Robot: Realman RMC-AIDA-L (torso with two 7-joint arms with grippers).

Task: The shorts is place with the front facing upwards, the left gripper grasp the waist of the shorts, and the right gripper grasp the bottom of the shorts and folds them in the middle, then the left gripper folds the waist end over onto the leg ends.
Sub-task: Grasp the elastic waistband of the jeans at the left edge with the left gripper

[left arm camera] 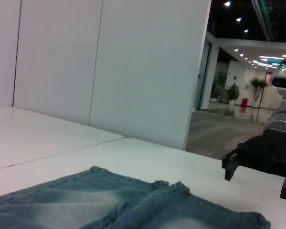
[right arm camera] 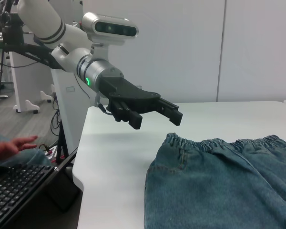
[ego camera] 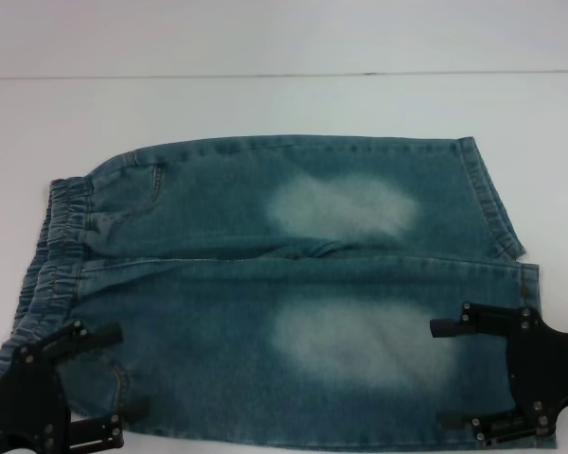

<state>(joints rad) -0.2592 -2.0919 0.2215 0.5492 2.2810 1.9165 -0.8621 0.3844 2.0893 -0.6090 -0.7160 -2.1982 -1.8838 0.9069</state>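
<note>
White counter (ego camera: 265,104) under everything, pale wall panels behind, a lit hallway with potted plants (left arm camera: 233,91) past the wall's edge in the left wrist view. Beyond the counter's end in the right wrist view: a dark keyboard (right arm camera: 14,191) low down, a person's hand (right arm camera: 12,144) beside it.

Spread flat across the counter: denim shorts (ego camera: 284,284), blue with two faded pale patches, front up. Elastic waist (ego camera: 47,255) toward the robot's left, leg hems (ego camera: 511,255) toward its right, one leg lying farther from the robot and one nearer, seam between them running across the middle.

Over the near waist corner, at the lower left of the head view: left end effector (ego camera: 90,383), black, fingers spread wide apart, nothing between them, the upper finger reaching over the denim near the waistband. Seen from the right wrist camera as a black claw (right arm camera: 150,112) on a white and grey arm, hanging above the counter just off the waist edge, clear of the cloth.

Over the near leg hem, at the lower right of the head view: right end effector (ego camera: 454,374), black, fingers likewise spread apart and empty, both pointing inward over the denim. Seen from the left wrist camera (left arm camera: 257,164) just past the hem, above the bare counter.
</note>
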